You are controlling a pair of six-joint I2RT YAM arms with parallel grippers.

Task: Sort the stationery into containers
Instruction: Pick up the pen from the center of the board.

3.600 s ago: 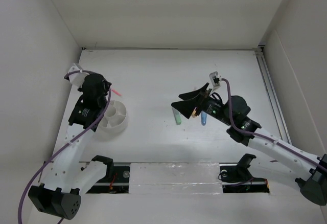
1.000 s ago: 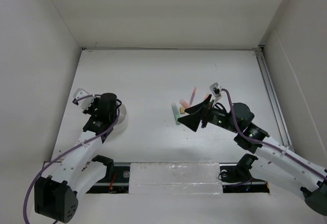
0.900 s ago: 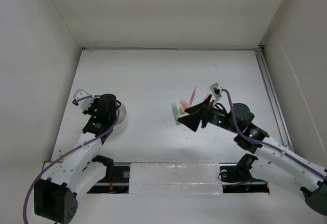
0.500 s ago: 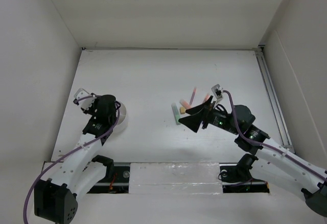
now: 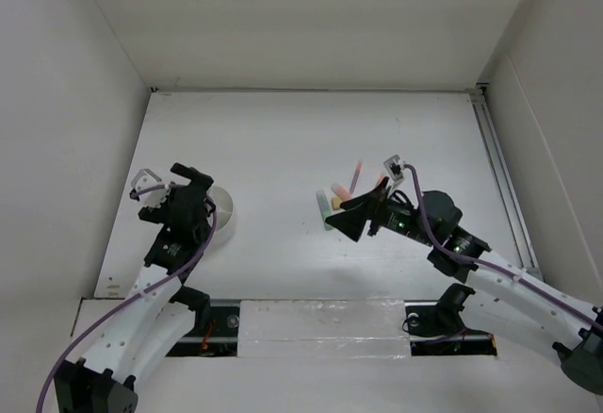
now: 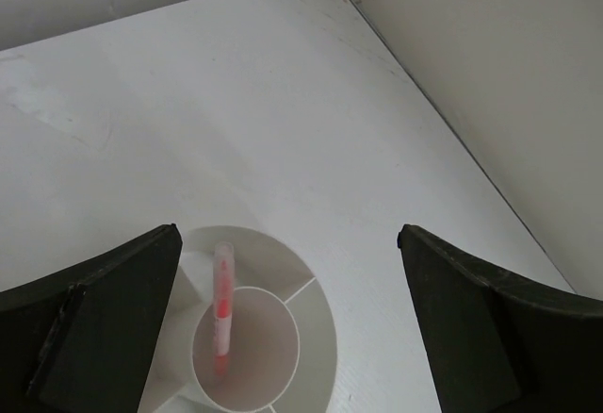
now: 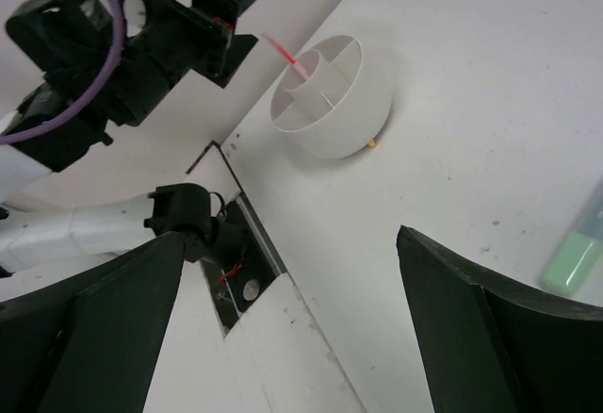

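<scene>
Red pen is stood tilted in the central cup of the white tub, propped by its rim; left jaws are spread wide above, gripping nothing. Right jaws are held apart near the green marker, presumably for pickup.

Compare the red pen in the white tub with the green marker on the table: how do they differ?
The red pen is thin. The green marker looks thicker and paler. The pen stands tilted in the central cup of the tub, while the marker lies flat on the table. The pen is already sorted, and the marker is not yet. Both are free, held by nothing.
</scene>
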